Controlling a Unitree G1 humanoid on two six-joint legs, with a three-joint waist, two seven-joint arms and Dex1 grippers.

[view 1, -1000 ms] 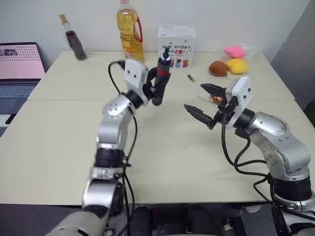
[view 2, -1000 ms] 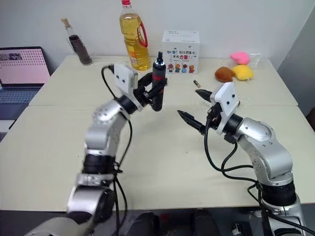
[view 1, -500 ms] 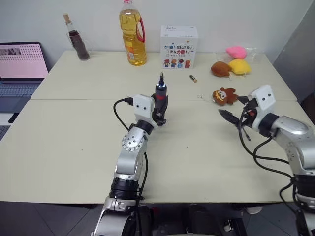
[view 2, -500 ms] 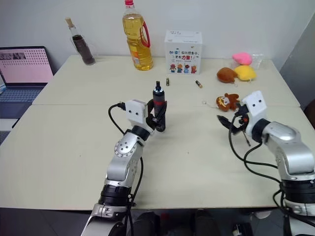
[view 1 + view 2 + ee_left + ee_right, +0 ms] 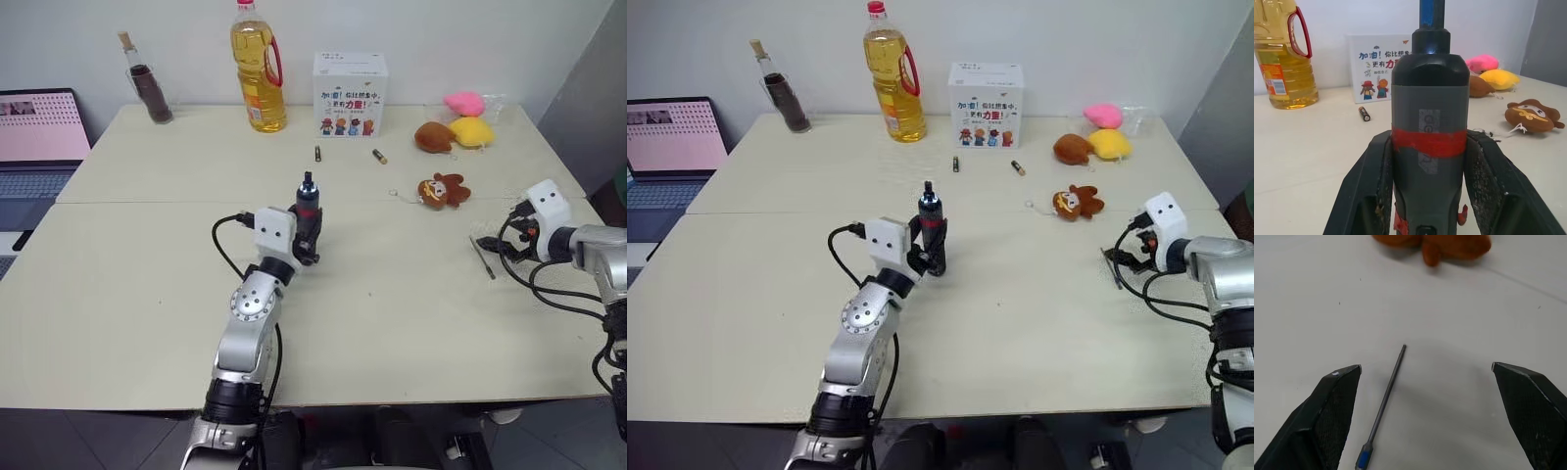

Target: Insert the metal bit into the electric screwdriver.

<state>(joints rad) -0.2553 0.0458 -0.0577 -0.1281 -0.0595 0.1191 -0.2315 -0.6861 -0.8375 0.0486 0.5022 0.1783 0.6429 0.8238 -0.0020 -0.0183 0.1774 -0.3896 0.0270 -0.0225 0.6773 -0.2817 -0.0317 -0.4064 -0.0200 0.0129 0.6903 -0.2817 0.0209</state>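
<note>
A pale desk (image 5: pixel 118 294) carries everything. Near its middle, the left tool (image 5: pixel 1425 161) is clamped on the screwdriver (image 5: pixel 307 217), a dark pen-shaped body with a red band, held upright with its nose pointing up. The fingers (image 5: pixel 1369 186) press on the body at and below the red band, one on each side. The screwdriver looks rigid and solidly held, probably the heavier of the two task things.

Close to the desk's right edge, the right tool (image 5: pixel 1425 416) hovers low with its jaws spread wide and nothing between them. The bit (image 5: pixel 1386 399) lies flat on the desk directly under that gap, apart from both fingers, nearer to one of them. In the head views the bit (image 5: pixel 482 256) is a thin dark line just beside the right tool, well apart from the screwdriver.

The bit is a very thin, straight metal rod with a small blue collar near one end (the end closer to the wrist camera). It is likely light, stiff and smooth, so it could roll or slip when pinched off the flat surface. A sensible hold would be across the shaft near the far end or the middle, leaving the collared end free to enter the screwdriver's nose.
</note>
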